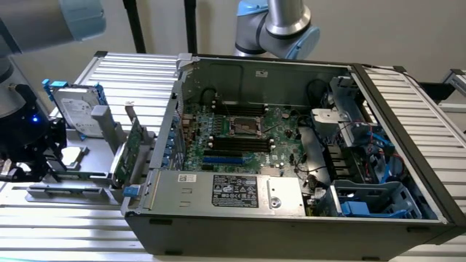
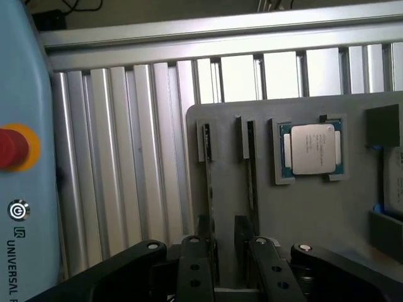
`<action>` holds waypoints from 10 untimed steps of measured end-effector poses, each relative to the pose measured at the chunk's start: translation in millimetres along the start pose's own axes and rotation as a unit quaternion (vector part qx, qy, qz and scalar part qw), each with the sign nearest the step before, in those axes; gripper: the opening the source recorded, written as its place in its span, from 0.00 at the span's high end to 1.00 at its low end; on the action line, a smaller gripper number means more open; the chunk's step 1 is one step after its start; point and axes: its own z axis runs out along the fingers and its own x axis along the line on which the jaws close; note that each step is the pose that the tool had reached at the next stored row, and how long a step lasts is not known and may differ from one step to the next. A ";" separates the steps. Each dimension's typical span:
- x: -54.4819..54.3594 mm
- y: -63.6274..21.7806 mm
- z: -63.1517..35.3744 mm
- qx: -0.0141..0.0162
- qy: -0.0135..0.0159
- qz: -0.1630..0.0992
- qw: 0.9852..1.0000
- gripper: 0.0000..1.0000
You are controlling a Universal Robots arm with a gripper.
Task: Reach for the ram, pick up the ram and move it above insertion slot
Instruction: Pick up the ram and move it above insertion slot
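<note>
Grey moulded plastic forms the holder tray [image 1: 87, 191], and you can place everything from it. In the exterior view your gripper [image 1: 30, 170] hangs low over the tray's end toward the exterior view's left, close above its surface. A silver hard drive [image 1: 76, 112] stands at the tray's far side, and a green expansion card [image 1: 135, 150] stands upright along the edge toward the exterior view's right. Just past that edge sits the open computer case [image 1: 291, 218]. On its motherboard, the insertion slot [image 1: 240, 143] is one of several parallel black sockets beside the square processor socket [image 1: 246, 125]. It is empty and well apart from the tray and the gripper. In the wrist view you look down on the same tray, which lies on a ribbed aluminium table [image 2: 126, 157]. The ram [image 2: 207, 182] stands on edge in a narrow groove of the tray, and a second stick like it [image 2: 251, 170] stands in the groove just beside it. A processor chip [image 2: 312, 148] rests in a square recess of the tray, beyond the second stick. Your gripper's black fingers [image 2: 194, 270] are spread apart at the near ends of the two grooves and pinch nothing. You cannot tell whether either one touches a stick. A pale blue pendant with a red button [image 2: 9, 148] lies off the tray, on the ram's side.
</note>
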 end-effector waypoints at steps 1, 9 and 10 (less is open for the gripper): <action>0.3 -0.1 1.5 0.000 0.000 -0.001 1.000 0.69; 2.8 -0.7 11.1 0.000 0.000 -0.010 1.000 0.69; 3.2 -0.8 12.1 0.000 0.000 -0.011 1.000 0.69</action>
